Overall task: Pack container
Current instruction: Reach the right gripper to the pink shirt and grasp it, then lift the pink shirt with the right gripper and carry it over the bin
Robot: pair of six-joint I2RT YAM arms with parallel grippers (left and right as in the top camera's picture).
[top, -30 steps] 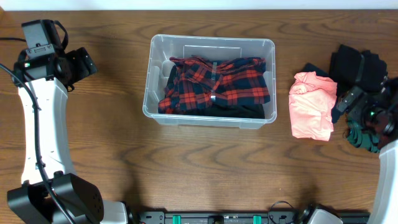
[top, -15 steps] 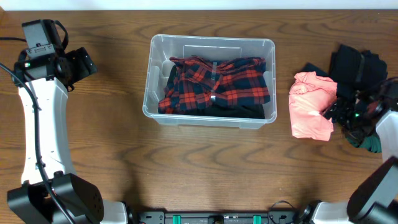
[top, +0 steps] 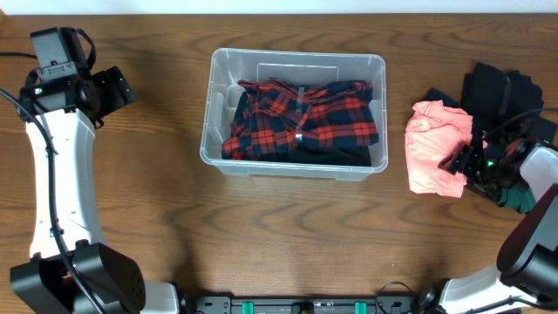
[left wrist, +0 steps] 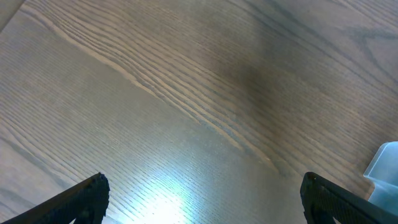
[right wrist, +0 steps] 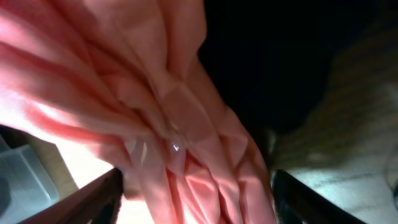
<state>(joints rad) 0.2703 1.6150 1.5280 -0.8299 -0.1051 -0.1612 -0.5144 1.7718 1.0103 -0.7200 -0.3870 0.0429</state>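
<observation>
Place: robot lab bench
Surface: wood-grain table (top: 288,235)
Fixtures: white robot arm (top: 61,174) at 9 o'clock; black mounting rail (top: 305,305) at 6 o'clock

No writing can be read in any view.

The large clear rectangular plastic bin (top: 296,56) carries a white rectangular label (top: 296,72) on its back wall. From overhead it is seen through the plastic, just behind the folded red-and-black plaid cloth (top: 305,118). The label shows only as a pale patch, and any print on it is too small and faint to make out. Nothing legible stands on the brown wooden table (left wrist: 186,93) in the left wrist view. The crumpled pink cloth (right wrist: 155,93) in the right wrist view bears no legible mark either.
</observation>
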